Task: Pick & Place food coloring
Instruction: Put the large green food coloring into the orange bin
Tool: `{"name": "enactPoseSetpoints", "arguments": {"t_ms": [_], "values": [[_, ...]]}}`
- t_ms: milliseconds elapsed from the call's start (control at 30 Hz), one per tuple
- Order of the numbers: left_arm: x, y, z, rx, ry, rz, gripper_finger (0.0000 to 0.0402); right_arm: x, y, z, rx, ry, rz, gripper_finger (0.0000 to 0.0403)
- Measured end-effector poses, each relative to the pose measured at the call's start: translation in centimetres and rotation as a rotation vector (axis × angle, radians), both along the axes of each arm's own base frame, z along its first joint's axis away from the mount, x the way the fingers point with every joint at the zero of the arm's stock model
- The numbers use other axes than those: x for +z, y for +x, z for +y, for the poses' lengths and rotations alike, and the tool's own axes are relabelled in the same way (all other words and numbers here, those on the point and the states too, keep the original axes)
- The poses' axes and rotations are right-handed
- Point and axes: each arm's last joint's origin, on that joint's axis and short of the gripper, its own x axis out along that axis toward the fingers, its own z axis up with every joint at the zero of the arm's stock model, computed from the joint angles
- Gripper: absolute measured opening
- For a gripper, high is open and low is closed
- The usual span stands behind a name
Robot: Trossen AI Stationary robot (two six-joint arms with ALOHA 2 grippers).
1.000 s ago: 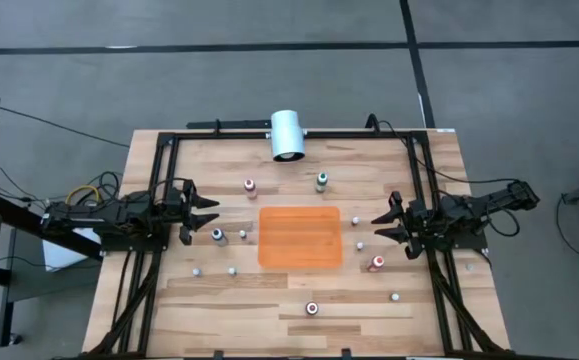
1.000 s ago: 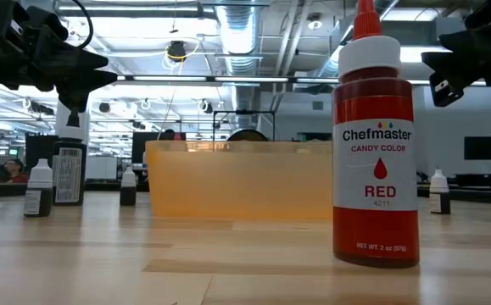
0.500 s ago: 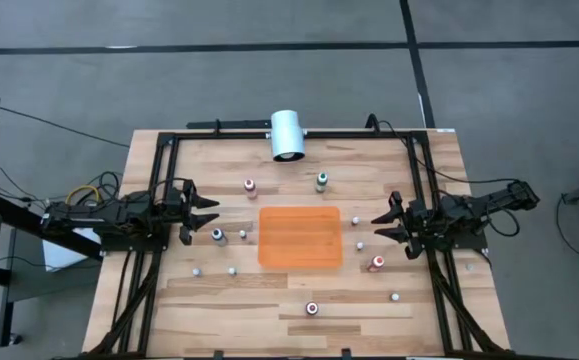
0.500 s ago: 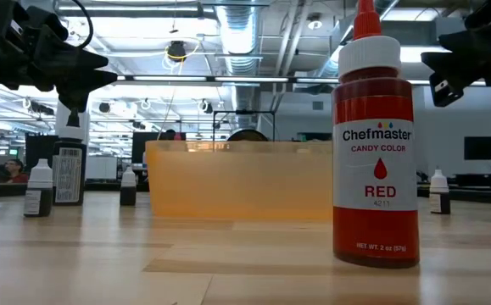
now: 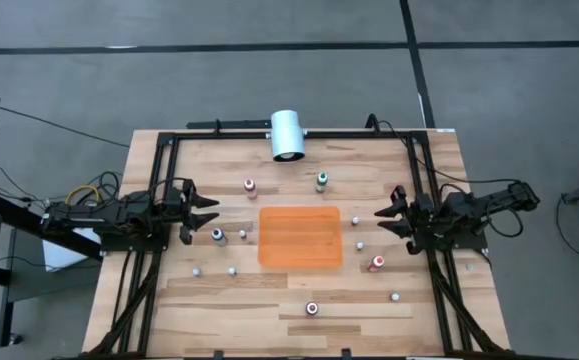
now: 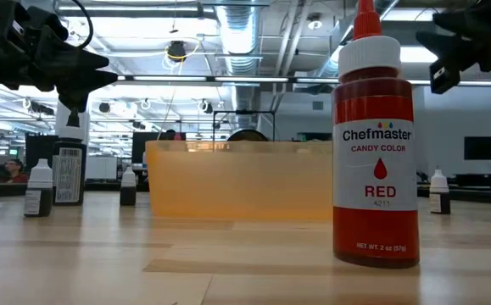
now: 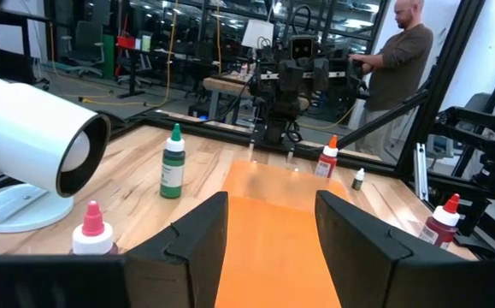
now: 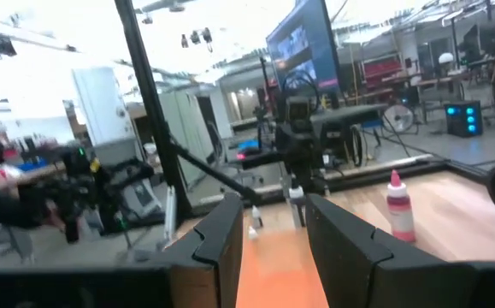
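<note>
We see the left gripper [image 5: 205, 210] hanging above the left part of the table [image 5: 429, 160], its two fingers [image 7: 194, 233] standing apart with nothing between them, and it points toward the orange box [image 5: 300, 237] at the middle. The right gripper [image 5: 387, 218] hangs above the right part of the table, facing the box from the other side; its fingers [image 8: 215, 229] are also apart and hold nothing. The food coloring bottles stand scattered around the box, none of them in it. Just beside the left gripper stands a bottle with a black top [image 5: 217, 235]. Behind the box, toward the far edge, stand a pink-topped bottle [image 5: 250, 186] and a green-topped bottle [image 5: 321, 181]. Near the right gripper, at the box's near right corner, stands a red-topped bottle [image 5: 377, 263]. Another bottle [image 5: 312, 308] stands well apart, toward the near edge; in the low view this one is very close and we can read its label [image 6: 377, 165]: "Chefmaster", "CANDY COLOR", "RED", and below "NET WT. 2 oz (57g)". Several tiny white-capped bottles [image 5: 241, 235] stand around the box too; their labels are too small to read. A large white cylinder [image 5: 288, 134] lies at the far edge of the table. In the left wrist view a person [image 7: 397, 53] stands in the room beyond the table.
</note>
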Motion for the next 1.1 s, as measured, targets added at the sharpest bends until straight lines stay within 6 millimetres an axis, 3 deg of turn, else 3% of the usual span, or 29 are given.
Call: {"name": "enactPoseSetpoints", "arguments": {"t_ms": [133, 333, 500, 833, 1100], "values": [[0.0, 0.0, 0.0, 0.001, 0.000, 0.000, 0.0169, 0.4, -0.1, -0.1, -0.003, 0.020, -0.040, 0.0121], [0.0, 0.0, 0.0, 0.004, 0.000, -0.001, 0.0169, 1.9, -0.5, -0.9, -0.185, 0.060, -0.172, 0.0121], [0.0, 0.0, 0.0, 0.004, 0.000, -0.001, 0.0169, 3.6, -0.9, -1.2, -0.218, 0.058, -0.169, 0.0121], [0.0, 0.0, 0.0, 0.004, 0.002, -0.001, 0.0169, 8.7, -0.7, -1.3, -0.261, -0.075, 0.000, 0.0121], [0.0, 0.0, 0.0, 0.004, 0.004, -0.001, 0.0169, 12.6, 2.1, -0.9, -0.293, -0.148, 0.227, 0.0121]]}}
